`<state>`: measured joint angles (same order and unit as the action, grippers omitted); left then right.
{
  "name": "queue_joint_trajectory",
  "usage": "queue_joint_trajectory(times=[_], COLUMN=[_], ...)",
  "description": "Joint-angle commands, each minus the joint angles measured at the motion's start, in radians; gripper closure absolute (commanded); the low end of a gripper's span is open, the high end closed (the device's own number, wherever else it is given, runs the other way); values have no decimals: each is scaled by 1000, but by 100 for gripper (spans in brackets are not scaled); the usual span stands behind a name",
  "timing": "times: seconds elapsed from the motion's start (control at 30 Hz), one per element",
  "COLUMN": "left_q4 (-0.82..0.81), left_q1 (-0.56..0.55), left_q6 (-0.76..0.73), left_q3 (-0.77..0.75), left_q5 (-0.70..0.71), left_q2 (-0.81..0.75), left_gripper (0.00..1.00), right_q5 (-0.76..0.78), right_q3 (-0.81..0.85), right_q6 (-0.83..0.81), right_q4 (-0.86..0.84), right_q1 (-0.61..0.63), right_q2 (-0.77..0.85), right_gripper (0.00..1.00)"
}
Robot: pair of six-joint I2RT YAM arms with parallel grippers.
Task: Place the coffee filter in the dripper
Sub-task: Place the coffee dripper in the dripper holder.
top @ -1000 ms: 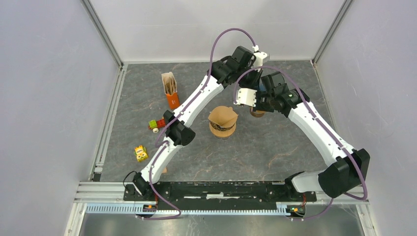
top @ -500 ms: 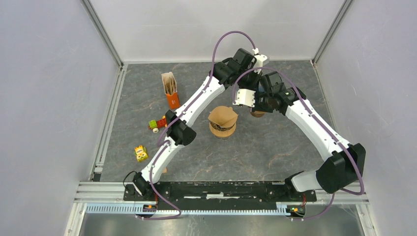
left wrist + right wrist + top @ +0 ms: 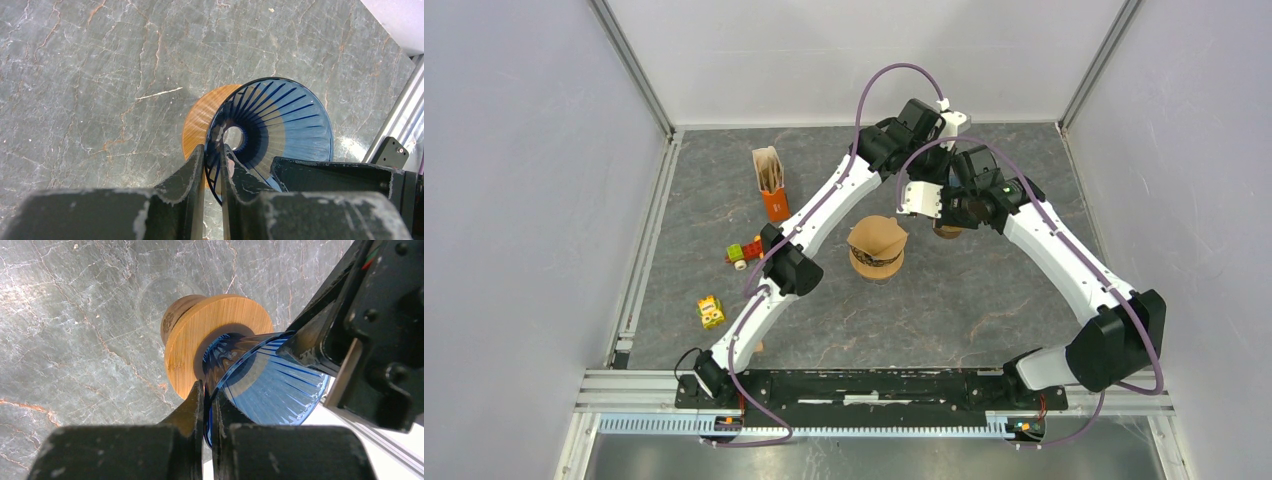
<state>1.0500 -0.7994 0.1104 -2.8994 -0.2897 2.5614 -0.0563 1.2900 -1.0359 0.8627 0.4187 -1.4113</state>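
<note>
- Far off to the left of both sets of fingers, an orange holder point(image 3: 773, 203) stands with pale papers in it, untouched.
- Nearer, but apart from the fingers on their left, the brown coffee filter point(image 3: 876, 236) sits on its round stand.
- Now the left gripper point(image 3: 212, 150): fingers point(image 3: 192, 170) pinched on the blue dripper point(image 3: 280, 120), its rim wall between them and the bowl spreading out beyond the tips.
- Right gripper point(image 3: 208, 392) clamps the same rim, one finger inside and one outside, with the wooden collar point(image 3: 200, 325) just past the tips.
</note>
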Motion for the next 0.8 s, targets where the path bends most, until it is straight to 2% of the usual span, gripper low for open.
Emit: queue_joint_trajectory(times=[0.0,0.77], left_q4=[28,65], left_q1=[-1,-6], left_q6=[-60,-67], left_q3=[1,39], left_q5=[-5,9], left_q2=[23,39], left_gripper=[98,98], right_q5=[-45,-48], right_q3=[-23,-53], right_q6=[-12,-18], right_q4=[10,27], right_q1=[1,4], right_q2=[-12,-48], right_gripper=[100,100])
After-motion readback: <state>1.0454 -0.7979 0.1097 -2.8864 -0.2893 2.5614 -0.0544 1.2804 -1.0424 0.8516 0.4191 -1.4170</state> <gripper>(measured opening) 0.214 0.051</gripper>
